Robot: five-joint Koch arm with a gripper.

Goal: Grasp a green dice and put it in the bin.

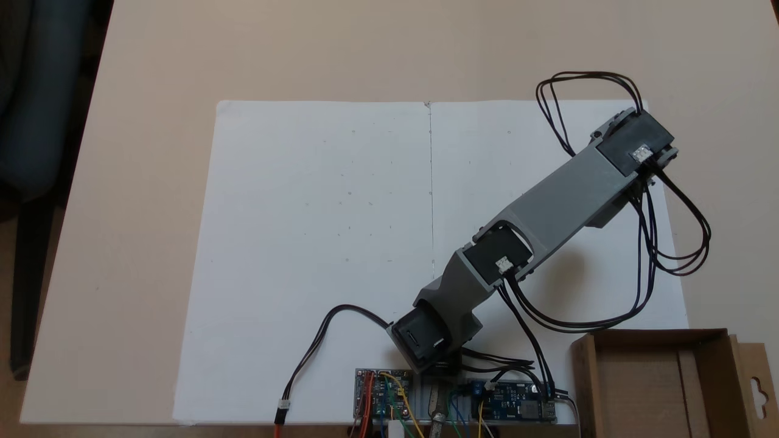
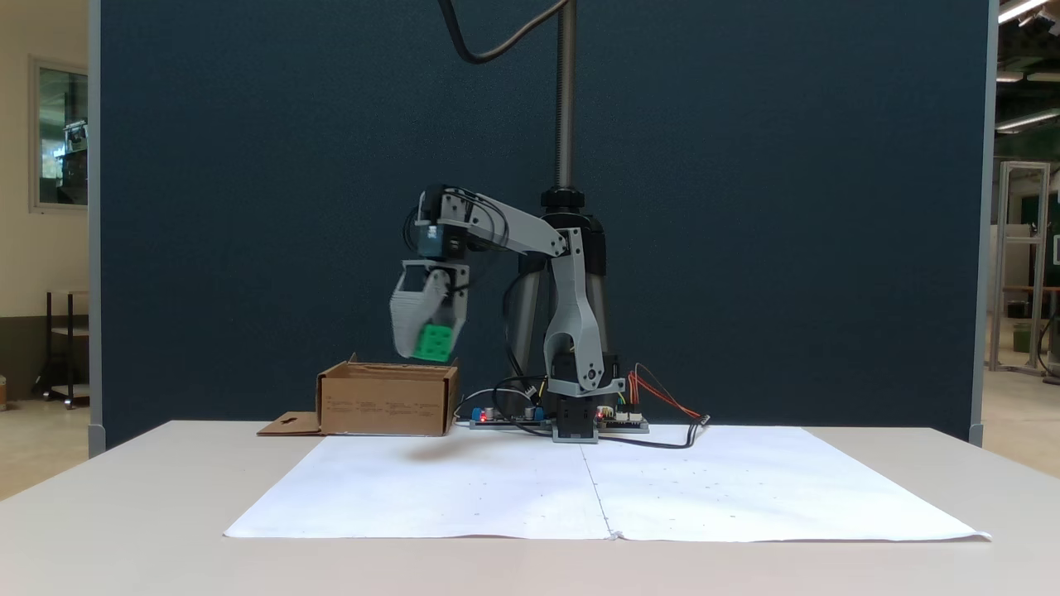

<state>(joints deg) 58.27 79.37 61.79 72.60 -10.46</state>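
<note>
The gripper (image 2: pixel 432 343) clamps the green dice (image 2: pixel 434 343) in open air, above the white paper's edge, not yet over the bin.

You get even, soft indoor light in both fixed views. From above, the white paper (image 1: pixel 322 243) reads bright without glare, and the arm (image 1: pixel 548 207) casts a faint diffuse shadow beneath its forearm. From the front, ceiling strip lights (image 2: pixel 1023 10) glow at upper right; the gripper (image 2: pixel 426 335) is slightly motion-blurred. The background is soft.
</note>
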